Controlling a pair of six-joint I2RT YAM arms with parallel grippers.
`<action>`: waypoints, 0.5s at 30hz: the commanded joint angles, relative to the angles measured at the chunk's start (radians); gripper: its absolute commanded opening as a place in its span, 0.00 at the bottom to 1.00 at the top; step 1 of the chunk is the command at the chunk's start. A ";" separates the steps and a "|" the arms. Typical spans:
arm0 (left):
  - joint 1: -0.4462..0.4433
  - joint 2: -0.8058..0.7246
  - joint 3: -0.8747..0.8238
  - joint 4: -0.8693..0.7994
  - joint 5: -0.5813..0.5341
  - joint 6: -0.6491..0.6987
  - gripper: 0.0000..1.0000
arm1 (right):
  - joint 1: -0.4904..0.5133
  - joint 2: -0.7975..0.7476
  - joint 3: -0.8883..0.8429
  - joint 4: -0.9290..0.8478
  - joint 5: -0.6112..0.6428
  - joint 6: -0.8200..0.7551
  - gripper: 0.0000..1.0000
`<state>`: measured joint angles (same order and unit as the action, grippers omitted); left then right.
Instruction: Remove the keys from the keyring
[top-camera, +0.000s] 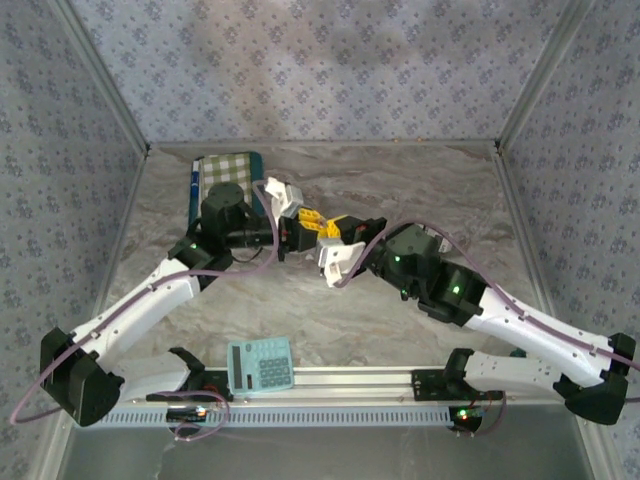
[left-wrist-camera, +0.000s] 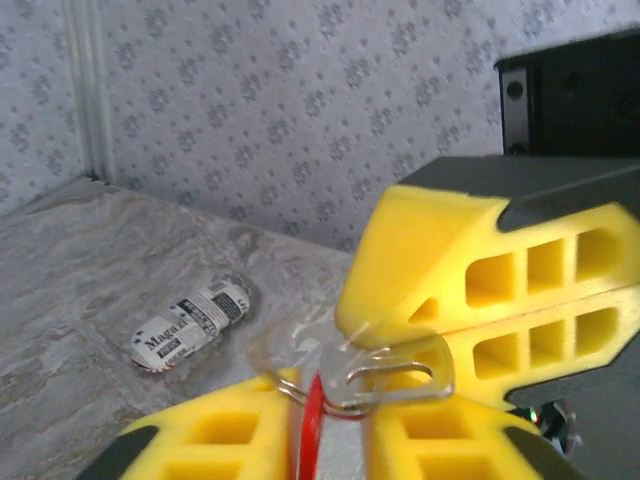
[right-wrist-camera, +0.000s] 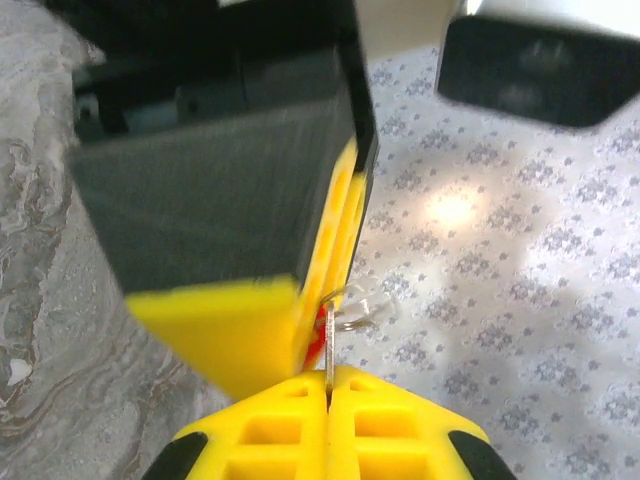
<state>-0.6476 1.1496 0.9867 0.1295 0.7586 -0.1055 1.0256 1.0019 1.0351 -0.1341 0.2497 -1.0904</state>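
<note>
Both arms meet above the middle of the table, fingertip to fingertip. The keys (left-wrist-camera: 312, 420) are a thin red piece with a flat silver slotted plate (left-wrist-camera: 395, 375) beside it. The red piece lies in the narrow gap of my left gripper (left-wrist-camera: 335, 410), against its left finger (left-wrist-camera: 215, 440); those fingers stand slightly apart. My right gripper (right-wrist-camera: 328, 378) is shut on the silver plate (right-wrist-camera: 328, 345), seen edge-on. The keyring (left-wrist-camera: 275, 355) is a thin blurred wire loop hanging off the plate. In the top view my left gripper (top-camera: 298, 225) faces my right gripper (top-camera: 335, 233).
A teal calculator (top-camera: 260, 365) lies by the metal rail (top-camera: 380, 378) at the near edge. A green checked cloth (top-camera: 228, 168) sits at the back left behind the left arm. A small rolled printed tube (left-wrist-camera: 190, 325) lies on the marble tabletop. Patterned walls enclose three sides.
</note>
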 joint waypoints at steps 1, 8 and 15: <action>-0.001 -0.053 0.034 0.158 0.003 -0.013 0.26 | -0.023 0.028 0.015 -0.095 -0.019 0.044 0.00; -0.019 -0.043 0.012 0.158 0.006 -0.014 0.44 | -0.060 0.030 0.046 -0.020 -0.046 0.109 0.00; -0.017 -0.092 -0.035 0.149 -0.103 -0.001 0.62 | -0.081 0.006 0.038 0.018 -0.069 0.158 0.00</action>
<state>-0.6598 1.1069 0.9672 0.2394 0.7055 -0.1150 0.9554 1.0283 1.0523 -0.1398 0.1982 -0.9855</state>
